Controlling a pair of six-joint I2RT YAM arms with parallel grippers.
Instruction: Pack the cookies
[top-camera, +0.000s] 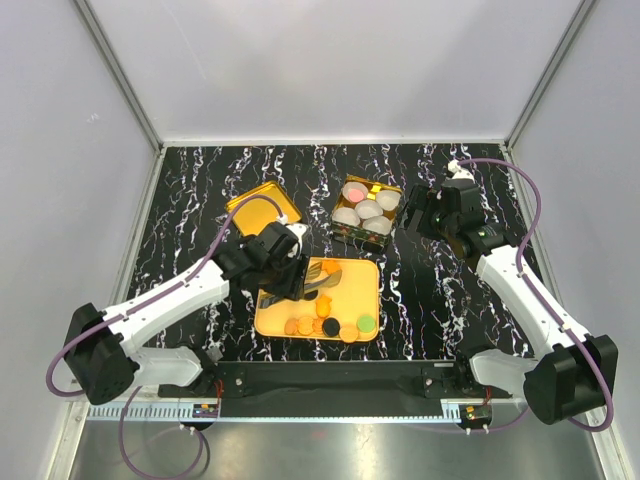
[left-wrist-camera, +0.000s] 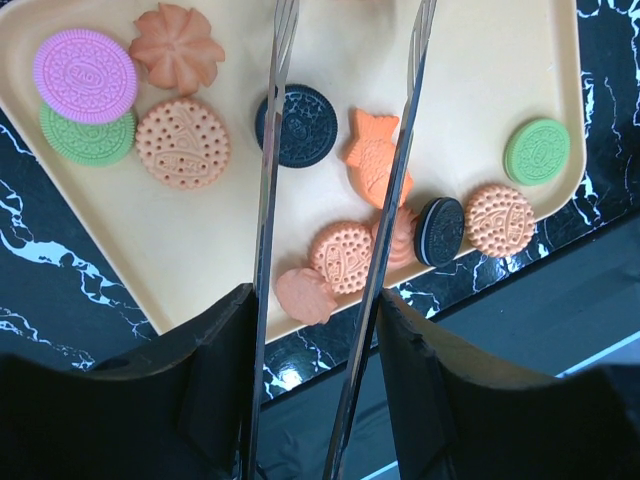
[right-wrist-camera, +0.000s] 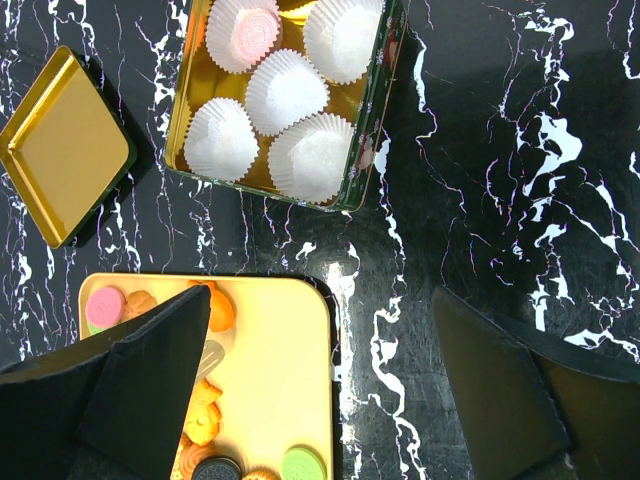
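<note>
Cookies (left-wrist-camera: 183, 143) dot the tray (left-wrist-camera: 500, 60) beneath left gripper (left-wrist-camera: 357, 15), jaws apparently parted.

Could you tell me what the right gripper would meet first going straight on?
Probably the bare marbled table, between the tin and the yellow tray; depth is unclear.

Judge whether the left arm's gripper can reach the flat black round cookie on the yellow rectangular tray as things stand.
Probably not. The left gripper holds metal tongs over the yellow rectangular tray, and the flat black round cookie lies uncovered just beneath it, with the tongs blocking the way down.
</note>
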